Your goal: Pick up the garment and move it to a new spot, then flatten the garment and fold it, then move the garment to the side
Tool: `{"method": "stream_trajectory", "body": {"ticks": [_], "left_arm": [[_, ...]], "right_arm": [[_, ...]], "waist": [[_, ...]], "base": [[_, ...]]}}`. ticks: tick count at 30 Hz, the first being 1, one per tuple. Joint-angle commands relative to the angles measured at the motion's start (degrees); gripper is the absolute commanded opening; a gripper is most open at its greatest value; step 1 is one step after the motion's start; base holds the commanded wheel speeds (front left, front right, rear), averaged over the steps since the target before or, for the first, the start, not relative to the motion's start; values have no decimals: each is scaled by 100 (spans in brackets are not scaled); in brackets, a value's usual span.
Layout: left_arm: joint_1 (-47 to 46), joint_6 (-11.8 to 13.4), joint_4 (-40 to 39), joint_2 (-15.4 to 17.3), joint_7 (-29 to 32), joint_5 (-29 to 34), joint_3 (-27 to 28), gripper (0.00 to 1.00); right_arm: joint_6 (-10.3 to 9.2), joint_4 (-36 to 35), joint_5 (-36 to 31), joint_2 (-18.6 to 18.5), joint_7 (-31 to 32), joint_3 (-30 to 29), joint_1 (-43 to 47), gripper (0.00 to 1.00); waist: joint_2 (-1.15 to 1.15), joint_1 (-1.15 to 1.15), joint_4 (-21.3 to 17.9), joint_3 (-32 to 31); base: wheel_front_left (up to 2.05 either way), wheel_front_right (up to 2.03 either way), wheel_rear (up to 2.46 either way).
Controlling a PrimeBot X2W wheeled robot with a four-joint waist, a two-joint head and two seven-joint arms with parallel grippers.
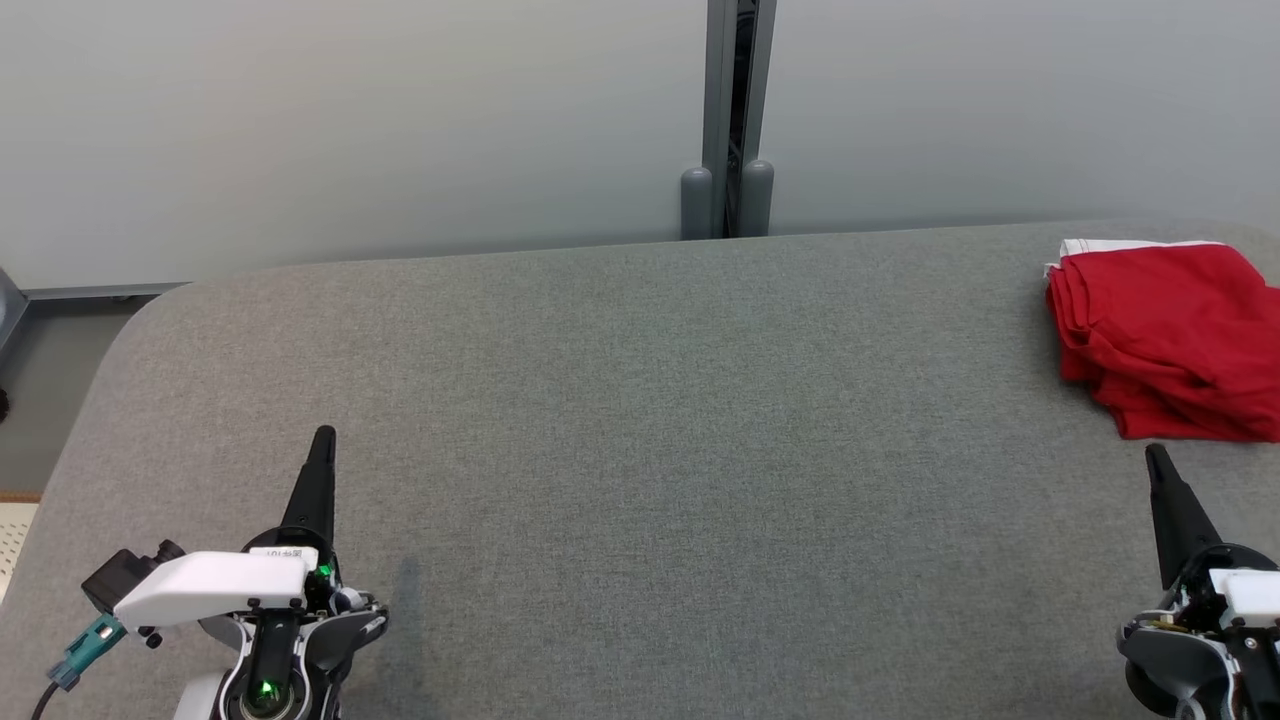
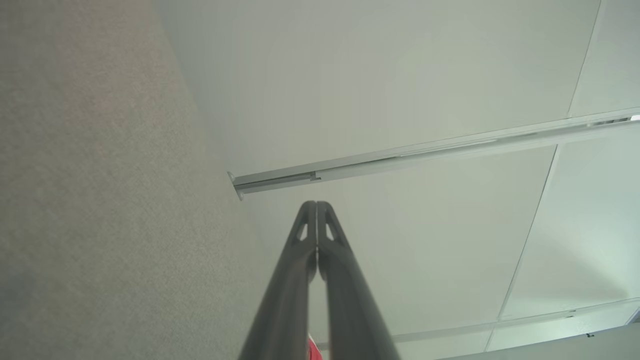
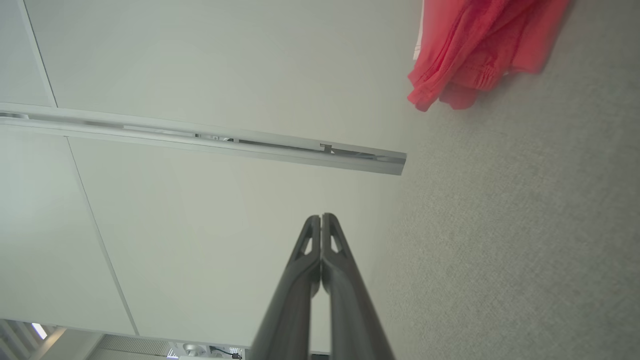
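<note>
**Red garment parked at the far right, both grippers clamped on nothing**

In the head view, one red garment is seen folded into a loose stack on the grey padded table, out at about 2 o'clock from the table's middle and close to the far edge. A white strip is showing along its back edge. Its right side is cut off by the frame, so the full outline can't be made out.

Two grippers are counted. The left gripper is sat at 7 o'clock, well apart from the garment. The right gripper is at 4 o'clock, just short of the garment's near edge, with plain grey covering between them. In each wrist view the two dark fingers are pressed tip to tip, and nothing is pinched between them.

Behind the table, pale wall panels are split by one grey upright post at 12 o'clock, with two rounded stubs at its foot. A patch of floor is glimpsed at 9 o'clock. A teal connector with a cable is hung off the left wrist; the cable's run is cropped at the bottom. The right wrist housing is partly cropped too.
</note>
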Motion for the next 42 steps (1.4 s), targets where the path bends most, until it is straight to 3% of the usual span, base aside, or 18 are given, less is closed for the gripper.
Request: {"method": "stream_trajectory", "body": {"ticks": [1, 16, 42], "left_arm": [[-126, -49, 10, 24, 20, -130, 36, 0], [-262, -116, 96, 23, 138, -648, 93, 0], [-254, -109, 87, 19, 144, -619, 97, 0]], "right_arm": [[0, 23, 125, -29, 48, -33, -83, 0], [0, 94, 620, -11, 226, -177, -179, 0], [0, 93, 530, 31, 275, -224, -182, 0]], "waist": [[0, 0, -1, 3], [0, 0, -11, 37], [0, 0, -11, 37]], "base": [[0, 0, 0], [0, 0, 0], [0, 0, 0]]}}
